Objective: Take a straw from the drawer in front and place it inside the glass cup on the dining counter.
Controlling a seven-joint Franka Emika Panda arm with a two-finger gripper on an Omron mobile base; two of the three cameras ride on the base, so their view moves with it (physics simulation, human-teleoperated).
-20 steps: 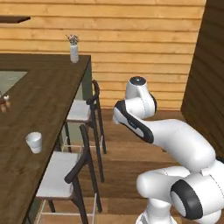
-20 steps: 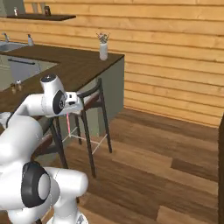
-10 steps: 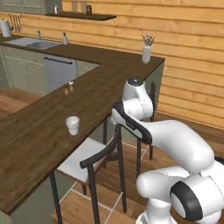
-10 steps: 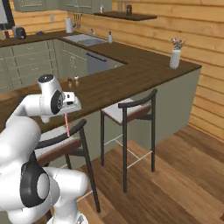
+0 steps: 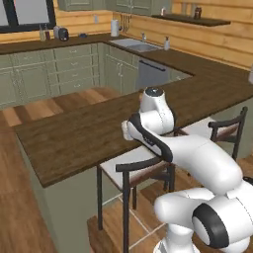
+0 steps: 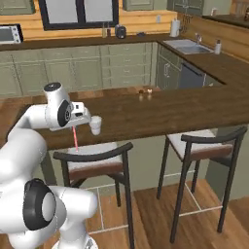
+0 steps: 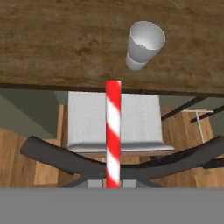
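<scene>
My gripper (image 6: 74, 125) hangs just off the near edge of the dining counter (image 6: 160, 109) and is shut on the red and white striped straw (image 6: 75, 140), which points down from it. The glass cup (image 6: 96, 125) stands upright on the counter near that edge, just right of the gripper and apart from it. In the hand view the straw (image 7: 113, 131) runs up from my gripper (image 7: 113, 183) over a stool seat, its tip reaching the counter's (image 7: 52, 39) edge. The cup (image 7: 144, 46) lies beyond, slightly right. In the left base view my arm partly hides the cup (image 5: 124, 130). The drawer is out of view.
A dark-framed stool (image 6: 95, 163) with a pale seat stands right under the gripper, and a second stool (image 6: 204, 146) is to its right. Two tiny brown shakers (image 6: 144, 91) sit farther back on the counter. Green cabinets and a sink (image 6: 187, 47) line the far walls.
The whole scene has swung across both base views, so the base has moved; the counter and cup now sit right in front. The straw stays held in the shut gripper.
</scene>
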